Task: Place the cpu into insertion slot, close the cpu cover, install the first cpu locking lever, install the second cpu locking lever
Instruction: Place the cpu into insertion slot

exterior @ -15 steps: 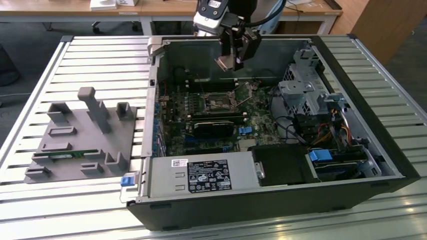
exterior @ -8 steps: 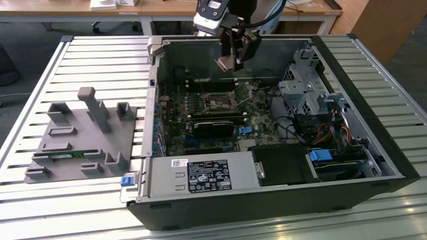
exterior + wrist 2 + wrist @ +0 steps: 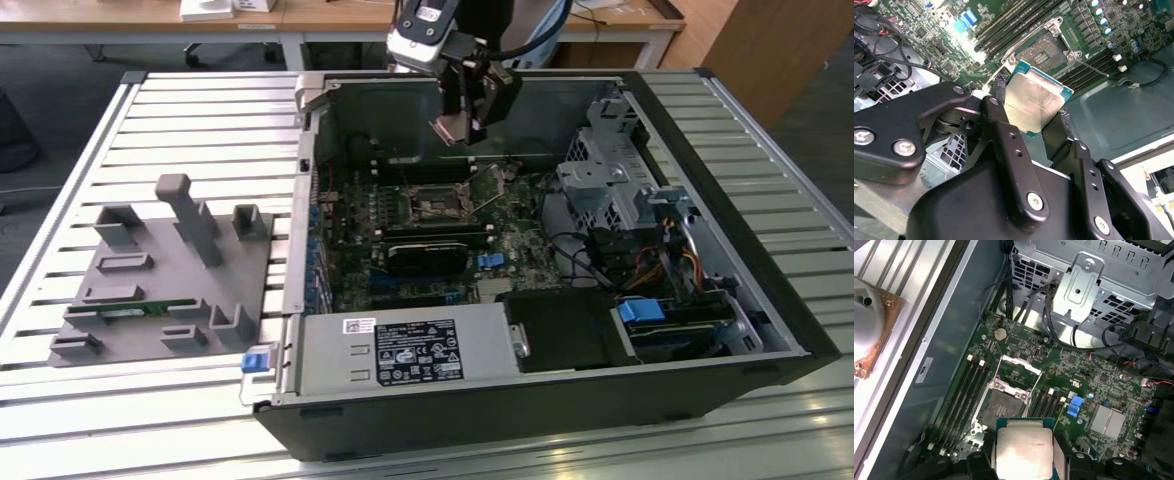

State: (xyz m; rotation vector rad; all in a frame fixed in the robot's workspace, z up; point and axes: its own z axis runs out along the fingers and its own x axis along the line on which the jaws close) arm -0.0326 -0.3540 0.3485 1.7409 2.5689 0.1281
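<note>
Open computer case (image 3: 534, 415) on the slatted bench (image 3: 200, 110): top side uncovered, entry from above free. Insertion slot (image 3: 1002, 407): bare, nothing lying in it; the gripper (image 3: 465, 128), clamped on the cpu (image 3: 449, 131), hangs over the case interior. Cpu cover (image 3: 1018, 371): raised, standing at one edge of the slot. Memory slots (image 3: 966, 390): low rows flanking the slot on two sides. Black card (image 3: 427, 250): just beside the slot, toward the power supply (image 3: 400, 350), which fills the case's near edge. Drive cage (image 3: 601, 185) and cables (image 3: 587, 255): crowd the case's edge at the exterior view's right. Grey fixture (image 3: 160, 270): on the bench, apart from the case.
</note>
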